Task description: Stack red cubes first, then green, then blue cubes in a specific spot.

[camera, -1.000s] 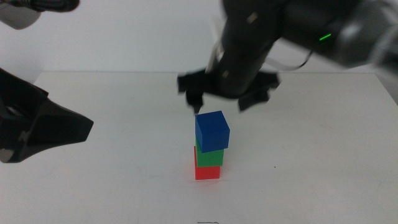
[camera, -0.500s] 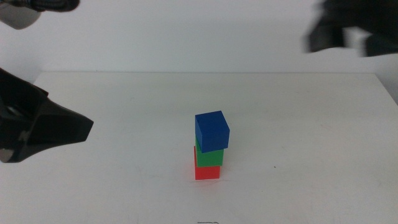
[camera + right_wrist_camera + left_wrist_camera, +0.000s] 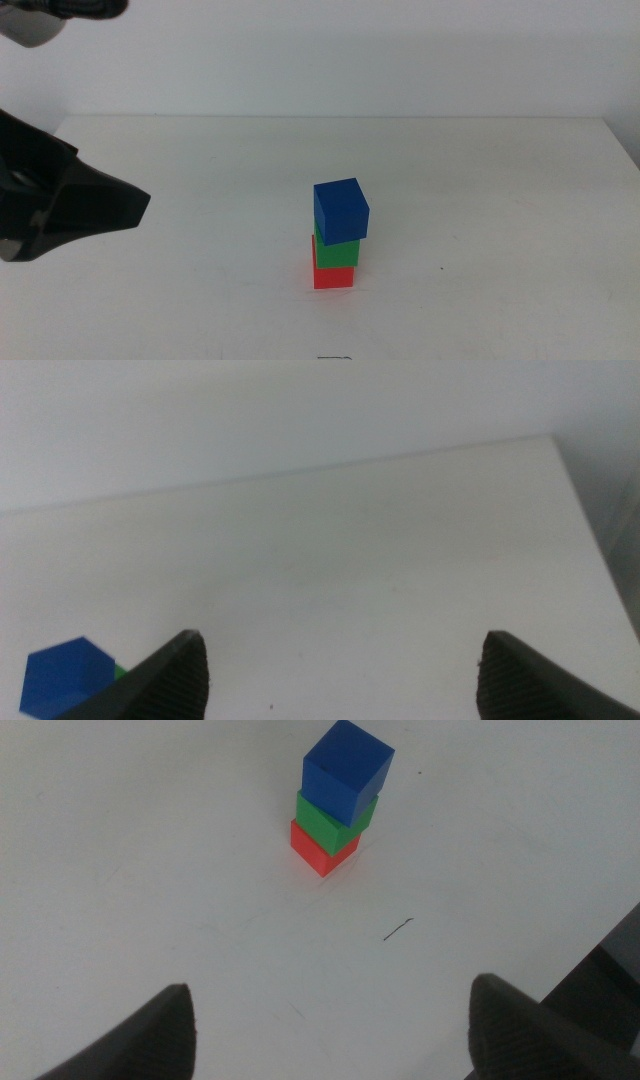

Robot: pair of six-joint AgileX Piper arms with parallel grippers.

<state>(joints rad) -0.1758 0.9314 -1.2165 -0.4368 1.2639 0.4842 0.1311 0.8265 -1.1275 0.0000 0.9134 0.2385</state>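
In the middle view the red cube [image 3: 333, 277] sits on the white table with the green cube [image 3: 337, 252] on it and the blue cube [image 3: 341, 210] on top, turned a little and overhanging to the right. My left gripper [image 3: 332, 995] is open and empty, well back from the stack, at the left of the table. Its wrist view shows the blue cube [image 3: 347, 772], the green cube [image 3: 335, 820] and the red cube [image 3: 318, 852]. My right gripper [image 3: 342, 642] is open and empty, out of the middle view. Its wrist view shows only the blue cube [image 3: 65, 678] and a sliver of green.
The left arm's dark body [image 3: 70, 205] fills the left side of the middle view. The white table [image 3: 500, 200] ends at a back edge against the wall and a right edge. A small dark mark [image 3: 398, 928] lies on the table near the stack.
My right gripper, open just behind the blue cube a second ago, rose away to the upper right and has left the middle view. The stack has stayed still.
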